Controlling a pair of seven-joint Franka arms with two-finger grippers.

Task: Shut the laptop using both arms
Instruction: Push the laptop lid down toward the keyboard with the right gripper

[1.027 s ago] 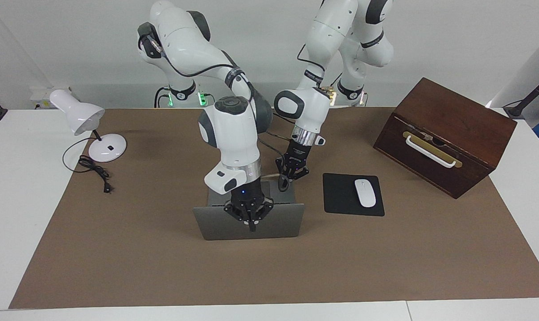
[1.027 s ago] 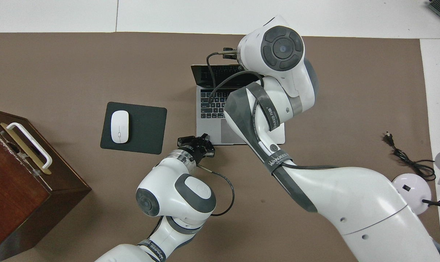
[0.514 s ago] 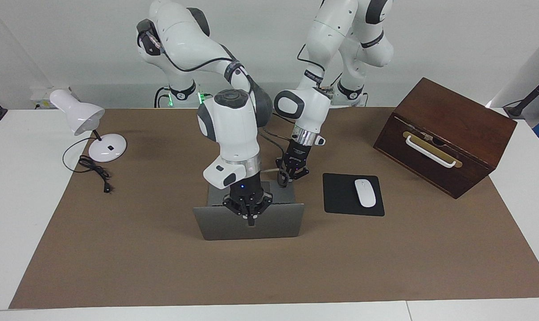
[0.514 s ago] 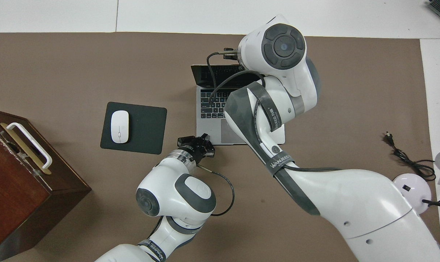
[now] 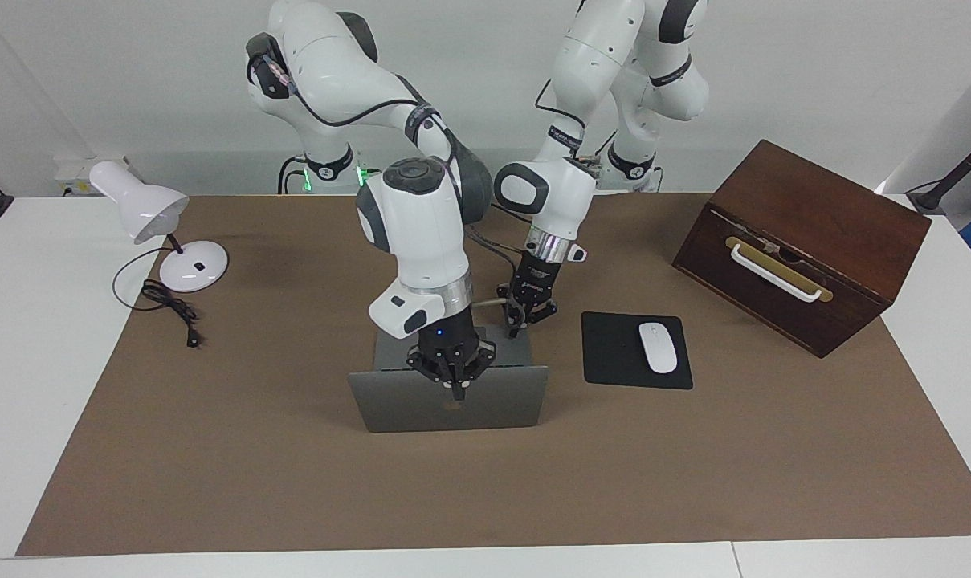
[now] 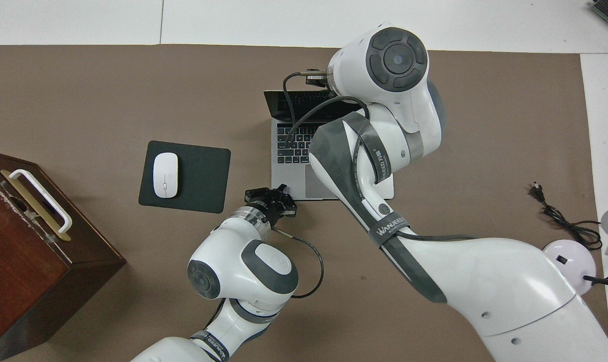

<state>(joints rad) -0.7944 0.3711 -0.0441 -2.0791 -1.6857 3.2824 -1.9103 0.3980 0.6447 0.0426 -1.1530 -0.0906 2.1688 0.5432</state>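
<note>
Open table (image 5: 236, 482) is left around the laptop (image 5: 405, 405); passage toward the left arm's end is not blocked by the mouse pad (image 5: 614, 353).

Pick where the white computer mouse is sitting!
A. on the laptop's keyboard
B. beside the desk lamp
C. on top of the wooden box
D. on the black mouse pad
D: the white computer mouse lies on the black mouse pad, beside the open laptop.
</note>
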